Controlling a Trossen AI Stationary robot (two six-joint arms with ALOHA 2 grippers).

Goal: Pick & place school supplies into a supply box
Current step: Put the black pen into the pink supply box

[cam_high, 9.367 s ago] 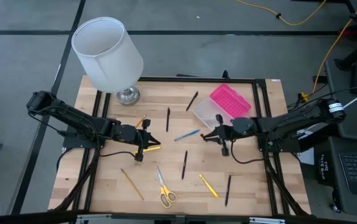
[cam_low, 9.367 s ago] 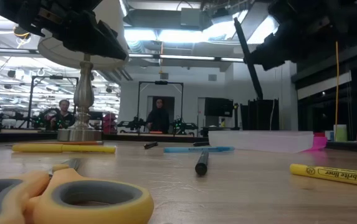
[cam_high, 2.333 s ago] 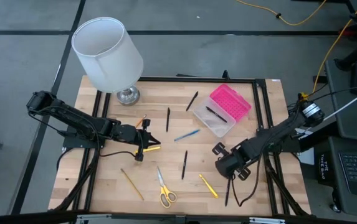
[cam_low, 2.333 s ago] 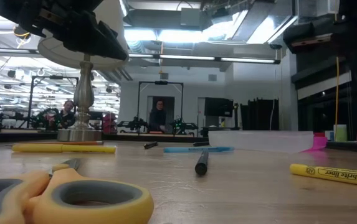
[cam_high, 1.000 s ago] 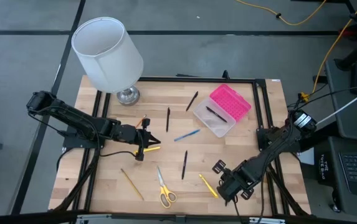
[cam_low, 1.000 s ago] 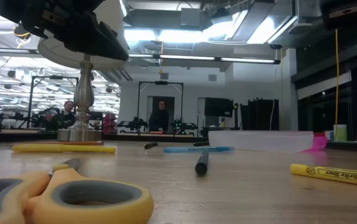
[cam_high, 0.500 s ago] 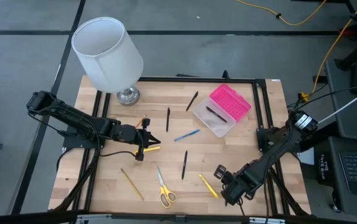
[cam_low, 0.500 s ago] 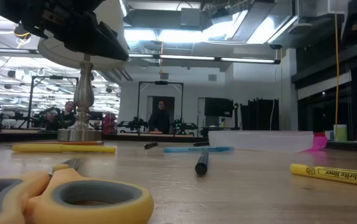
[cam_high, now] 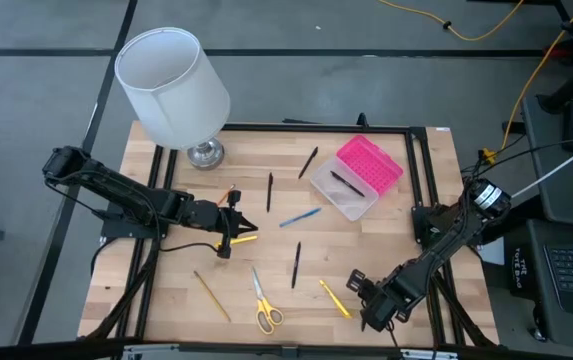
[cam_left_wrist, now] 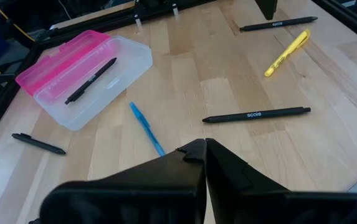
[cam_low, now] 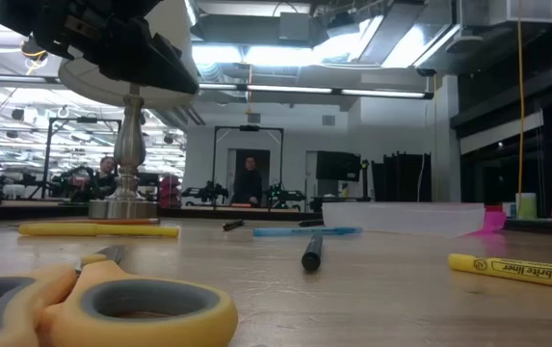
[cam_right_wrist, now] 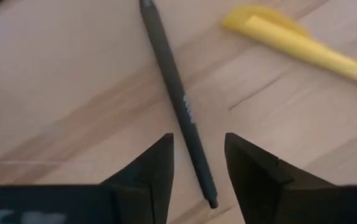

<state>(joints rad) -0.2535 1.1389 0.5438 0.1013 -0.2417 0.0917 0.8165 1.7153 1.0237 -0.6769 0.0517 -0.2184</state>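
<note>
**Right arm low over a black pen at the table's front corner**

While the left arm waits over the middle-left of the table, its left gripper (cam_high: 234, 226) pinched shut on nothing, the right arm is the busy one. The right gripper (cam_right_wrist: 198, 163) is down at the front right corner of the wooden table (cam_high: 166, 290), fingers spread apart, and a black pen (cam_right_wrist: 178, 102) lies on the wood running into the gap between the two fingers; I cannot tell whether either finger touches it. Just beside that pen lies a yellow highlighter (cam_right_wrist: 296, 40), apart from the gripper.

The supply box (cam_high: 356, 178) sits open at the back right of the table, its pink lid (cam_high: 370, 162) folded back against the clear base, and one black pen in the box (cam_left_wrist: 91, 81) already lies inside it. The rest of the supplies are scattered on the wood: a blue pen (cam_high: 300, 217) near the centre, another black pen (cam_high: 296, 264) in front of it, two more black ones (cam_high: 308, 162) towards the back, a yellow pencil (cam_high: 211, 296) at the front left, and the yellow-handled scissors (cam_high: 264, 305) near the front edge (they fill the near corner of the low view). A second yellow marker (cam_high: 245, 238) lies right by the left gripper's tips.

A white lamp (cam_high: 172, 86) stands on the back left corner. Beyond the table, a person (cam_low: 249, 183) stands far back in the room.
</note>
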